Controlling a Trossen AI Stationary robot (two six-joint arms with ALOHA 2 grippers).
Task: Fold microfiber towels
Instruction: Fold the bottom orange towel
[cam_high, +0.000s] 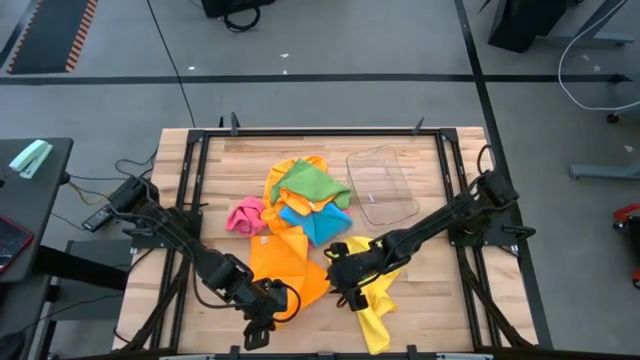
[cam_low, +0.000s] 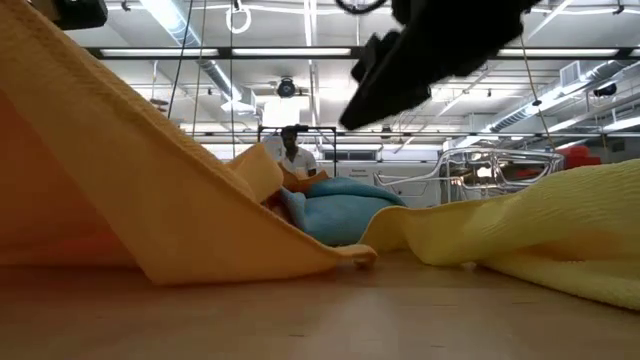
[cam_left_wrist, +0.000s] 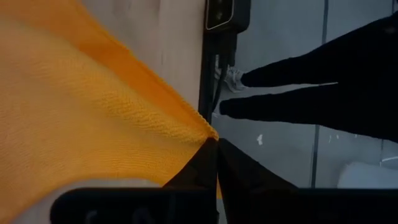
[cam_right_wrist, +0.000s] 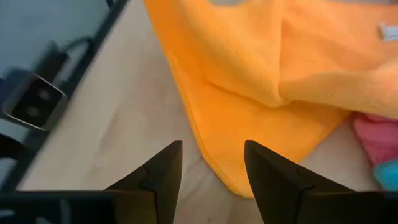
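An orange towel (cam_high: 285, 265) lies near the table's front, with its near corner raised. My left gripper (cam_high: 276, 303) is shut on that corner at the front edge. In the low view the orange towel (cam_low: 150, 190) slants up to the left. My right gripper (cam_high: 336, 274) is open and empty, just right of the orange towel's edge (cam_right_wrist: 211, 134). It is above the table, beside a yellow towel (cam_high: 375, 300). Green (cam_high: 312, 183), blue (cam_high: 318, 222) and pink (cam_high: 246, 215) towels lie heaped behind them on the table. My left gripper pinches the orange towel's near corner (cam_left_wrist: 202, 127) between its two shut fingers (cam_left_wrist: 199, 171). The corner is lifted off the table. The cloth slopes from it down to the part that lies on the table (cam_low: 250, 262).
A clear plastic tray (cam_high: 382, 185) stands at the back right of the table. A small camera (cam_right_wrist: 36, 99) sits at the table's near edge. A person's legs (cam_left_wrist: 311, 81) show beyond that edge, and a person (cam_low: 292, 150) stands far behind the table.
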